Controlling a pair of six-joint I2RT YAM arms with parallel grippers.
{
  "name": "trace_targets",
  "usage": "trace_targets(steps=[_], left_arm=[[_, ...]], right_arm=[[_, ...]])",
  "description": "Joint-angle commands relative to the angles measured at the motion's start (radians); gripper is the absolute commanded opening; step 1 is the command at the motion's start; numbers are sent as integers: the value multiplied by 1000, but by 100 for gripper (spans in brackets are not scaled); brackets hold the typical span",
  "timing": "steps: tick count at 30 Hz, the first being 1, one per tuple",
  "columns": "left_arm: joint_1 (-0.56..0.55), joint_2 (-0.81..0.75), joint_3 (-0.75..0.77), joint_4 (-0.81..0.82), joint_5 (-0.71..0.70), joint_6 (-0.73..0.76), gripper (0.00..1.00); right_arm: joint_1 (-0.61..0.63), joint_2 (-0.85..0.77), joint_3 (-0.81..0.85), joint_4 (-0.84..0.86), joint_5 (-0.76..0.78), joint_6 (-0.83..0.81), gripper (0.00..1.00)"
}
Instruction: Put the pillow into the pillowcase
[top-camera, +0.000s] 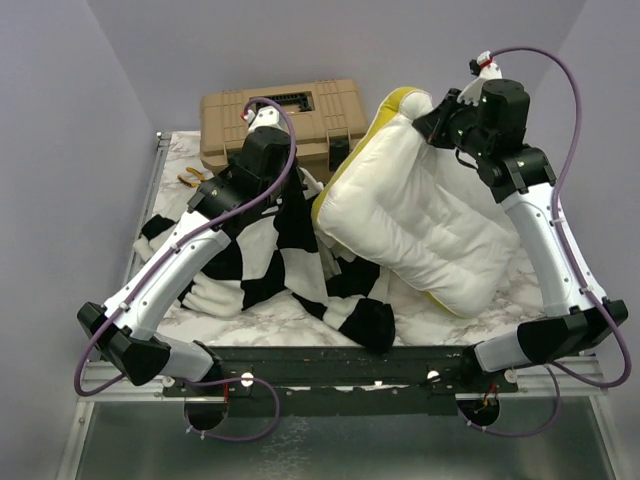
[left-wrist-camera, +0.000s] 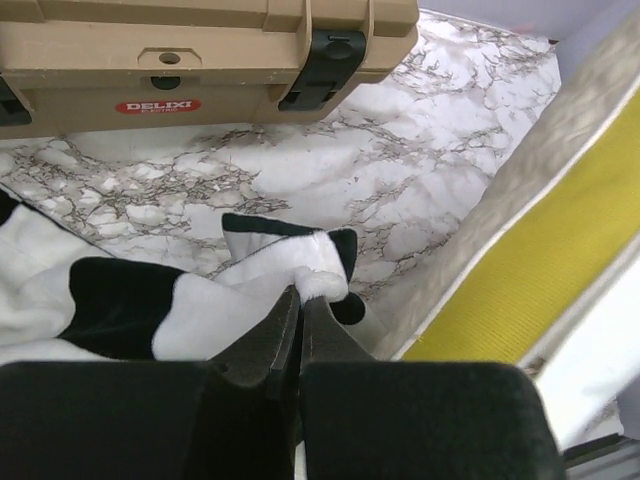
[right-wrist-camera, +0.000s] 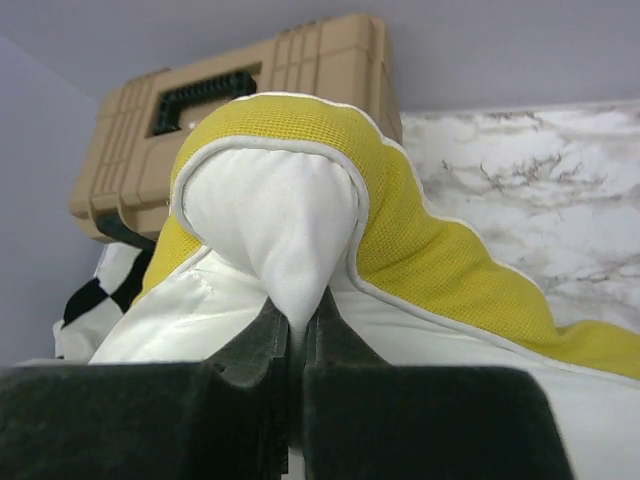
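Closely, grey walls (top-camera: 300, 40) enclose marble table (top-camera: 272, 324) beneath pillow (top-camera: 420, 220).

Tan toolbox (top-camera: 335, 110) — lid shut, at back, marble-patterned tabletop (top-camera: 285, 326)

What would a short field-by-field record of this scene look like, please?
left gripper: shut on an edge of the pillowcase
right gripper: shut on a corner of the pillow, by its yellow strip
pillow: on the right of the table, gripped corner raised
pillowcase: crumpled on the left, black and white checks
toolbox: tan, latched, at the far edge
task status: pillow not yet inside the pillowcase
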Motion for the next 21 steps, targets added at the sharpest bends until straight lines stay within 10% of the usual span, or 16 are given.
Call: trace_targets(steps=[1, 21], left_arm=[[4, -17, 27, 13, 33, -41, 0], [4, -84, -18, 16, 42, -102, 0]], right_arm=[[105, -55, 90, 84, 136, -18, 0], [263, -57, 72, 77, 681, -353, 0]])
